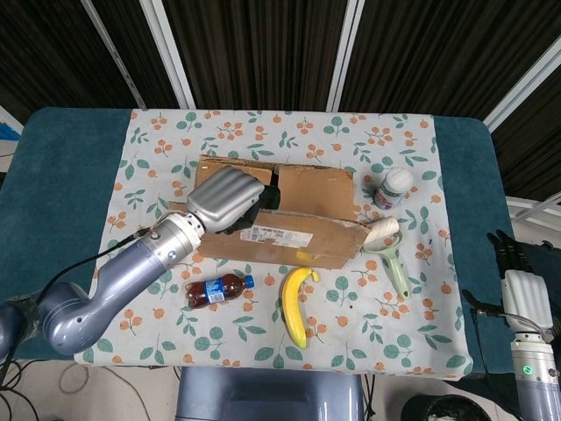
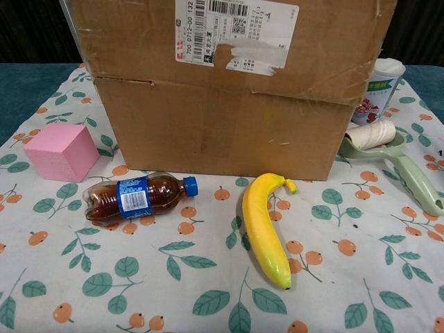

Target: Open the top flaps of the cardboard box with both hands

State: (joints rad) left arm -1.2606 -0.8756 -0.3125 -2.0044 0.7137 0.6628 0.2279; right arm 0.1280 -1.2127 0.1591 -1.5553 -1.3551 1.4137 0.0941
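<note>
Left hand (image 1: 226, 196), grey and metallic, curls its fingers over the near flap of the brown cardboard box (image 1: 302, 215) at table centre, gripping the raised flap's edge. Right hand (image 1: 523, 294) hangs at 4 o'clock, off the floral tablecloth (image 1: 368, 333); it is open. Yellow banana (image 2: 266, 236) lies at 6, green lint roller (image 2: 388, 156) at 3, pink foam cube (image 2: 59, 150) and brown cola bottle (image 2: 135, 198) at 8, white-capped jar (image 2: 377, 89) at 2.
</note>
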